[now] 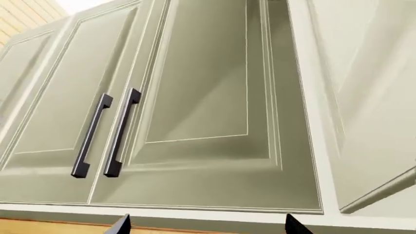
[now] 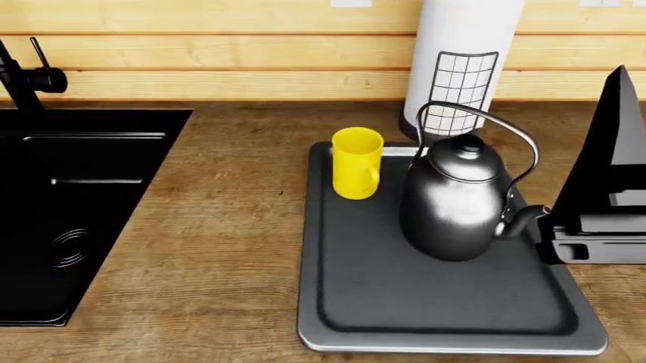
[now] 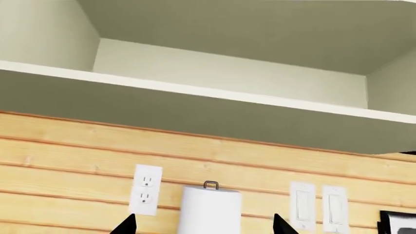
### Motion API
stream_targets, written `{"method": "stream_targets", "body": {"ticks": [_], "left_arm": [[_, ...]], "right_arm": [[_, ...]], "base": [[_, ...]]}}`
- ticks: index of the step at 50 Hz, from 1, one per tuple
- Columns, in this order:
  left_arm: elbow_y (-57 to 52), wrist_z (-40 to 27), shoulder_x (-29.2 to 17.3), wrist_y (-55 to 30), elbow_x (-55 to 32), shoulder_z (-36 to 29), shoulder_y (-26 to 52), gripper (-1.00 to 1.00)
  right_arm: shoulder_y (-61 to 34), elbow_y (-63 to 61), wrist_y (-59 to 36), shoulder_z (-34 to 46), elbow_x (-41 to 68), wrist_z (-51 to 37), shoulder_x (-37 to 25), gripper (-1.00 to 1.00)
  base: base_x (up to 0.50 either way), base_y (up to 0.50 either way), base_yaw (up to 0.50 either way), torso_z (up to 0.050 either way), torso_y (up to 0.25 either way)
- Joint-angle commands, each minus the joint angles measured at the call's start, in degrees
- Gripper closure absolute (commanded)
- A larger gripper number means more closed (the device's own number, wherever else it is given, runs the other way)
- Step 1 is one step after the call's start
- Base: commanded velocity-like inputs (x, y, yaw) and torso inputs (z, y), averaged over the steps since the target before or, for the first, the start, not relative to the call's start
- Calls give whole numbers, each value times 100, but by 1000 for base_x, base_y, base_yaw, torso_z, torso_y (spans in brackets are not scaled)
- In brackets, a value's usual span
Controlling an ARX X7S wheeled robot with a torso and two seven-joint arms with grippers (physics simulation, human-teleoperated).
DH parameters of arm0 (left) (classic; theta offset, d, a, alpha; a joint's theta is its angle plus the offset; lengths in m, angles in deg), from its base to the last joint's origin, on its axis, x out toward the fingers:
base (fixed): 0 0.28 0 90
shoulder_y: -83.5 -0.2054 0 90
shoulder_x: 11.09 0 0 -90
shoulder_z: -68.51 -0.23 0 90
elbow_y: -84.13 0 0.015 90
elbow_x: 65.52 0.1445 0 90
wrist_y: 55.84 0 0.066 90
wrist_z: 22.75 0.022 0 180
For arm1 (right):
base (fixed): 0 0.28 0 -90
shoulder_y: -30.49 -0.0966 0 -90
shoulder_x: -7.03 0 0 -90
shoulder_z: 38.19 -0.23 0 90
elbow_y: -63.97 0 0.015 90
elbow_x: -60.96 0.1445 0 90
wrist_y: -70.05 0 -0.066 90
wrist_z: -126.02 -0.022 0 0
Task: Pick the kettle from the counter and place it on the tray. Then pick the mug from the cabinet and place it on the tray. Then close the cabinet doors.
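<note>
Together on the tray (image 2: 444,333): upright kettle (image 2: 454,208) and mug (image 2: 356,162), apart.

One dark satin metal kettle (image 2: 456,204), one bright yellow cylindrical mug (image 2: 356,162) and one dark grey rectangular tray (image 2: 444,306) are visible, plus two slim black bar handles (image 1: 91,135) and one white paper roll (image 2: 462,64).

The tall rounded dark metal kettle (image 2: 454,208) is satin, with a soft sheen. The large flat rectangular grey tray (image 2: 349,302) looks matt inside, its rim brushed metal. The small yellow cylindrical mug (image 2: 356,164) is smooth — faintly glossy. The brown wood-grain surface (image 2: 222,249) looks matt, while the cream-white panelled cabinet doors (image 1: 208,97) are satin-smooth.
</note>
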Motion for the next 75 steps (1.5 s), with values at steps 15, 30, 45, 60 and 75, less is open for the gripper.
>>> {"method": "stream_targets", "body": {"ticks": [15, 30, 45, 60, 75], "left_arm": [[2122, 3223, 1155, -59, 4999, -4341, 3869, -100], [3678, 4412, 2228, 705, 6382, -5823, 5455, -100], [4796, 4657, 3654, 975, 6811, -5098, 5352, -100], [5893, 4979, 4177, 2584, 8026, -5785, 5299, -100], [7040, 6292, 4766, 3082, 7373, -5160, 5499, -100]], "right_arm": [[336, 0, -195, -484, 68, 0, 212, -100], [509, 0, -265, -752, 278, 0, 214, -100], [632, 0, -272, -907, 452, 0, 209, -100], [725, 0, -272, -1060, 620, 0, 282, -100], [716, 0, -272, -1204, 812, 0, 334, -100]], "base": [[0, 0, 0, 0, 0], [0, 0, 0, 1, 0], [0, 0, 0, 1, 1], [0, 0, 0, 1, 0], [0, 0, 0, 1, 0]]}}
